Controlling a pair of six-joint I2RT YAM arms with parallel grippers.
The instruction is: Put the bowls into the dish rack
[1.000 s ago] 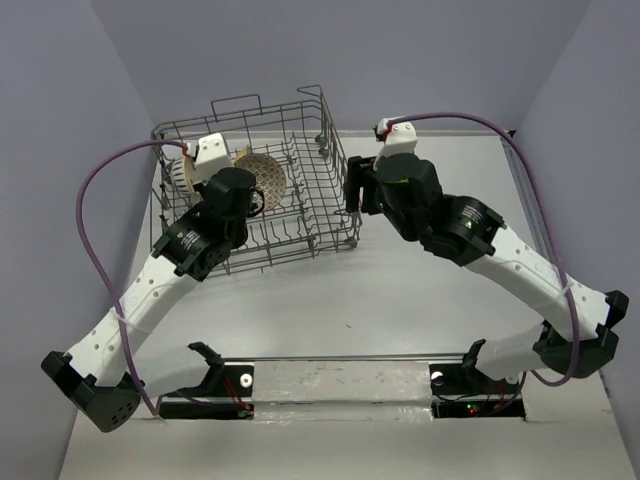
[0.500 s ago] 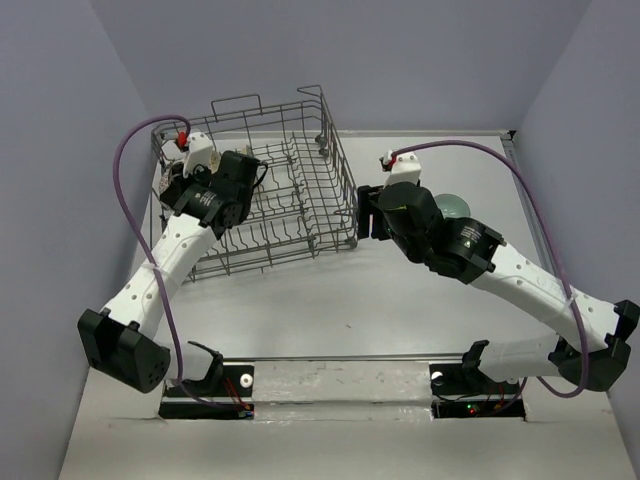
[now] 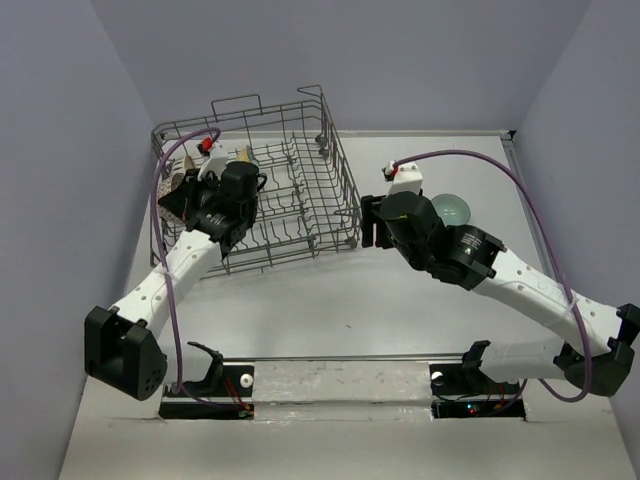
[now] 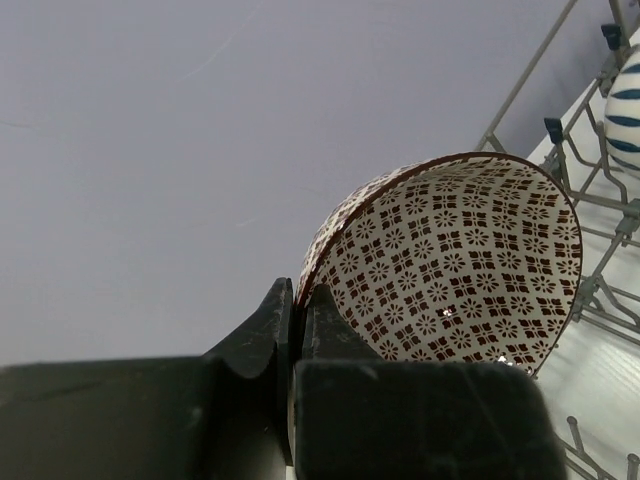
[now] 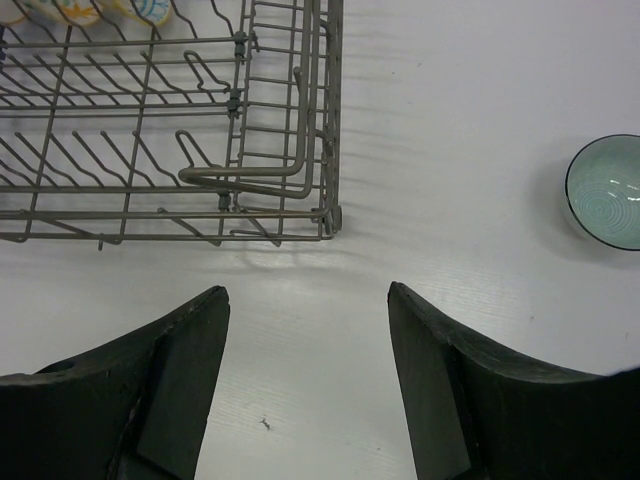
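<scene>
White tabletop (image 3: 330,300); only wrist cam shows L hand (image 4: 298,302) pinching patterned bowl (image 4: 450,270); R hand (image 5: 303,290) spread.

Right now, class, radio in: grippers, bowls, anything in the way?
Left gripper shut on brown-patterned bowl, at dish rack left end. Right gripper open, empty. Teal bowl sits on table, right of rack. Nothing blocking it.

glossy glazed brown-patterned bowl (image 4: 450,265), grey metal wire dish rack (image 5: 200,120), matt white table (image 5: 450,80)
</scene>
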